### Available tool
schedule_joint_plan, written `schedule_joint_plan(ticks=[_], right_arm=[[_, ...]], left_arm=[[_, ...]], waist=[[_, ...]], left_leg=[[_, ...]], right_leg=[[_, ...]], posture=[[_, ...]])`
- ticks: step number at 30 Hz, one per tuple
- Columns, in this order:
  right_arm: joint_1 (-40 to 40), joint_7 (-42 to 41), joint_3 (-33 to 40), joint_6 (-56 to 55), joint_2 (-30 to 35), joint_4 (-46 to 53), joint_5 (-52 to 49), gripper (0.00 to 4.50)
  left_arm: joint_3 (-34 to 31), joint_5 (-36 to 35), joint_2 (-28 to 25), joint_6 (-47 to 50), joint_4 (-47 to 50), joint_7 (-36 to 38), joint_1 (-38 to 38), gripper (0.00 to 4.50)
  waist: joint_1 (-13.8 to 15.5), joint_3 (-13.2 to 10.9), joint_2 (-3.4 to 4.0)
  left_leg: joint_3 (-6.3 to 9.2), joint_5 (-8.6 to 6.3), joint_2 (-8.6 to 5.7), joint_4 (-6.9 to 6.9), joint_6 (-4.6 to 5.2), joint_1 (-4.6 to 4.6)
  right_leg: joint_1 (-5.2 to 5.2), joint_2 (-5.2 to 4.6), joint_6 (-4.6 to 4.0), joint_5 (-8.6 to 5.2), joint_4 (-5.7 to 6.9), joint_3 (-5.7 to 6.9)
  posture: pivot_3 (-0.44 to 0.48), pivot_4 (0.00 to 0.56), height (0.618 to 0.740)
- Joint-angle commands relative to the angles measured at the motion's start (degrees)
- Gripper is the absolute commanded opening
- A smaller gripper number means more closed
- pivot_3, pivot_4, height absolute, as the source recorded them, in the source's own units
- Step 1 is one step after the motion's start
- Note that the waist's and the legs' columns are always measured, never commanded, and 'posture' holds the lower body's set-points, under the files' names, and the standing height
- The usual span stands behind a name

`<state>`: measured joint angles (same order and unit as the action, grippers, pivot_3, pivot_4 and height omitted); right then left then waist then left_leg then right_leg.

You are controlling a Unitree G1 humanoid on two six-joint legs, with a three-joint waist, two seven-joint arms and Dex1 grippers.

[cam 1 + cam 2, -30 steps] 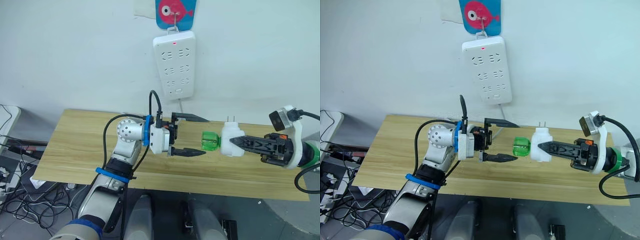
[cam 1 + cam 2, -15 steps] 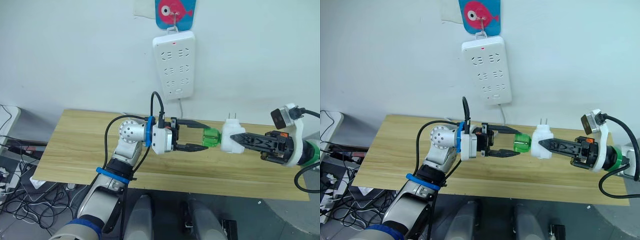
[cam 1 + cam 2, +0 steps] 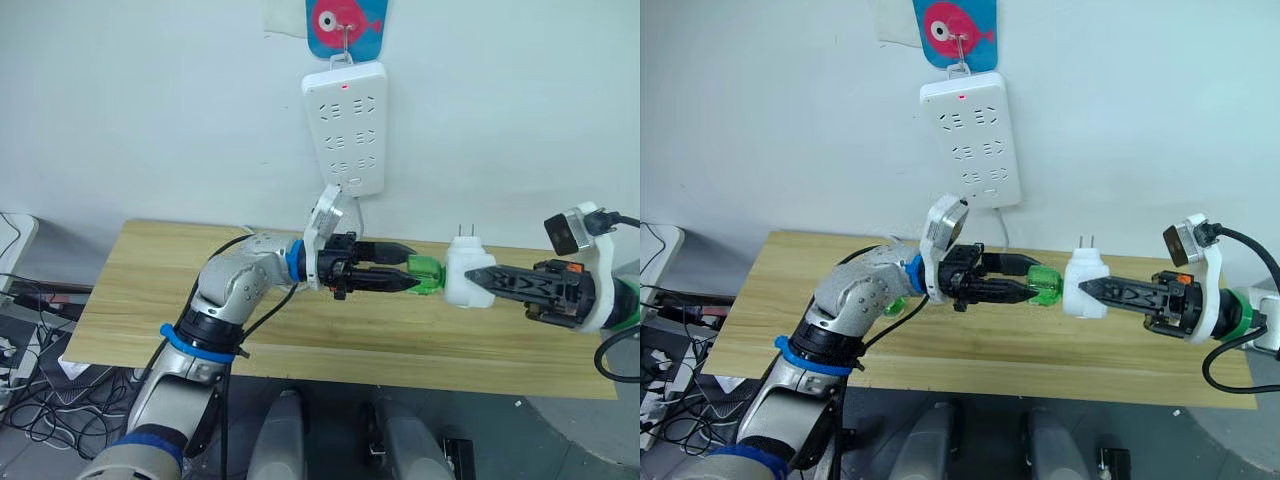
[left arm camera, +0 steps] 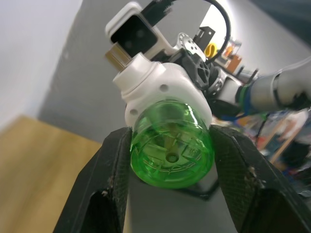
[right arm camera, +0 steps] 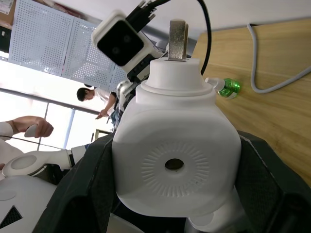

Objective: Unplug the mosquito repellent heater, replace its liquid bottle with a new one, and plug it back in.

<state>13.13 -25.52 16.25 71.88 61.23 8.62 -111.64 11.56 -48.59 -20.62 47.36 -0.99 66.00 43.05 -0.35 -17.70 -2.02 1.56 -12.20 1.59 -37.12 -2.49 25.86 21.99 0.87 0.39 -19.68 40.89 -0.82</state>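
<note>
I have the mosquito repellent heater (image 3: 465,276) clamped in the right gripper (image 3: 484,279), held in the air above the bench (image 3: 140,290) toward its back right, prongs pointing up. My left gripper (image 3: 412,268) is closed on the green liquid bottle (image 3: 425,275) sticking out of the heater's side. A second green bottle (image 5: 228,86) lies on the bench beside the power strip's (image 3: 345,125) grey cable (image 5: 277,82).

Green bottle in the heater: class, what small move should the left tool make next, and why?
Probably twist the bottle loose. The left tool is shut on it, the right tool holds the heater off the table, and the bottle sits in the heater; a second bottle waits on the table.
</note>
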Motion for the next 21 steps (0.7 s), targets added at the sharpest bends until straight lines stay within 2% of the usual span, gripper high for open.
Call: schedule_joint_plan(ticks=[1,8,16,21], right_arm=[[-0.10,-1.11,0.29,0.47,1.17,1.77,-1.36,2.98],[-0.46,-0.26,0.10,-0.61,0.99,2.81,-1.36,2.98],[-0.37,0.78,0.26,-1.32,-0.14,2.55,-1.36,2.98],[0.34,1.88,0.45,-1.25,-1.10,1.82,-1.36,2.98]], left_arm=[[-3.25,-6.89,0.04,12.38,-0.31,-2.68,2.68,2.16],[-7.42,-12.90,1.82,26.35,-2.49,-7.87,4.41,2.16],[-8.45,-11.46,2.50,26.38,-1.37,-9.59,3.62,2.16],[-9.08,-12.45,2.70,27.54,-1.55,-9.97,3.68,3.66]], waist=[[-0.04,0.00,0.00],[-0.14,0.00,0.00],[-0.10,0.00,0.00],[-0.09,0.00,0.00]], left_leg=[[0.00,0.00,0.00,0.00,0.00,0.00],[0.00,0.01,0.02,0.00,-0.02,0.00],[-0.08,0.04,0.01,0.00,-0.07,0.00],[-0.09,0.04,0.01,0.01,-0.07,0.00]], right_leg=[[0.00,0.00,0.00,0.00,0.00,0.01],[0.00,0.00,0.00,0.00,0.01,0.00],[0.00,-0.01,0.00,0.00,-0.01,-0.02],[0.00,-0.01,0.00,0.00,-0.01,-0.03]], posture=[[0.005,0.308,0.740],[0.001,0.310,0.740],[0.000,0.312,0.740],[0.001,0.313,0.740]])
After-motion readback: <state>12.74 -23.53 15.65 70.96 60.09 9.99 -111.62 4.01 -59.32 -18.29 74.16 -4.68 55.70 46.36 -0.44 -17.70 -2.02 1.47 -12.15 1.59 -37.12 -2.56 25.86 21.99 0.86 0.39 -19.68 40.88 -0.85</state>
